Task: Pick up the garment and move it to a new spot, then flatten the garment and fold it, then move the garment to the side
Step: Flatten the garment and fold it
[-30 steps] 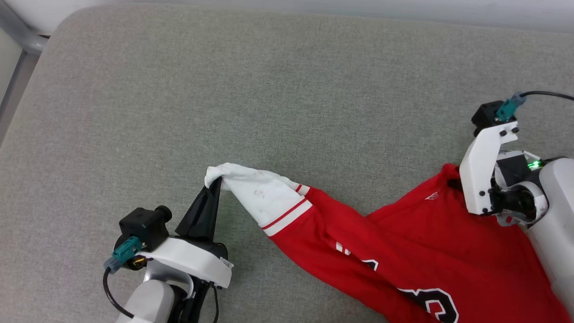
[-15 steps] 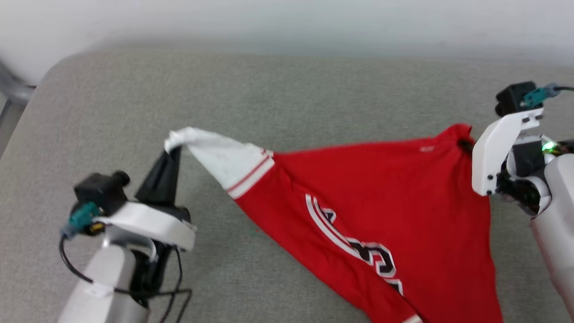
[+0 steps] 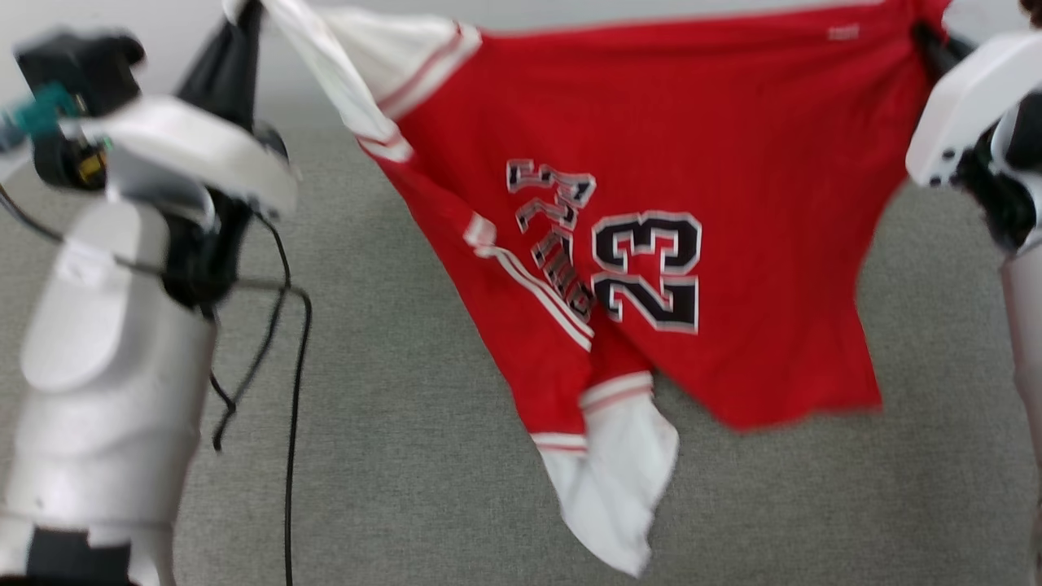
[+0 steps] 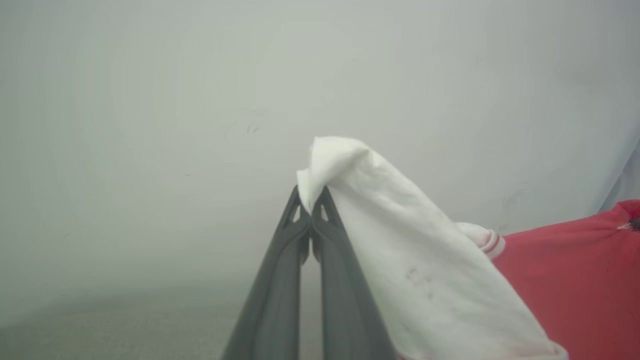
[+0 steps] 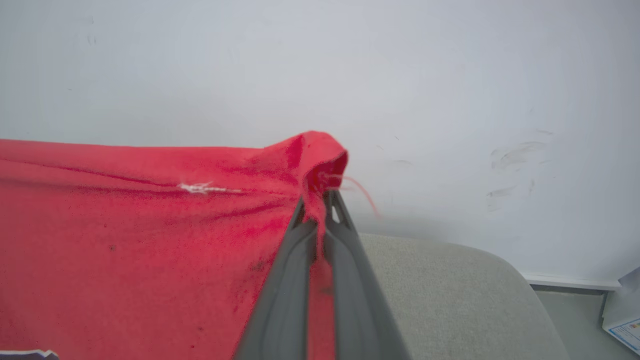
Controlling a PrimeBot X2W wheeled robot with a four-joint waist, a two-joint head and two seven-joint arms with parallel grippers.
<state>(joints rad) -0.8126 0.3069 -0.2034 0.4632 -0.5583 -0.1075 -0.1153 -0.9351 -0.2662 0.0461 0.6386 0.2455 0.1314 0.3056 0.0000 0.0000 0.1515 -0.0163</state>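
The garment [image 3: 733, 220], a red jersey with white sleeves and a black "23", hangs in the air stretched between both arms above the grey cushion [image 3: 423, 456]. My left gripper [image 4: 311, 210] is shut on the tip of a white sleeve [image 4: 400, 250], high at the head view's top left. My right gripper [image 5: 320, 200] is shut on a red edge of the garment [image 5: 150, 225] at the top right. The other white sleeve [image 3: 619, 480] dangles at the bottom, close over the cushion.
A pale wall [image 5: 450, 75] stands behind the cushion. The cushion's rounded corner [image 5: 500, 270] and a strip of floor [image 5: 575, 310] lie to the right. Black cables [image 3: 289, 366] hang from my left arm.
Both arms have risen and spread, lifting the garment off the cushion so it hangs open. The head view has shifted too. The right gripper closed on the red edge.
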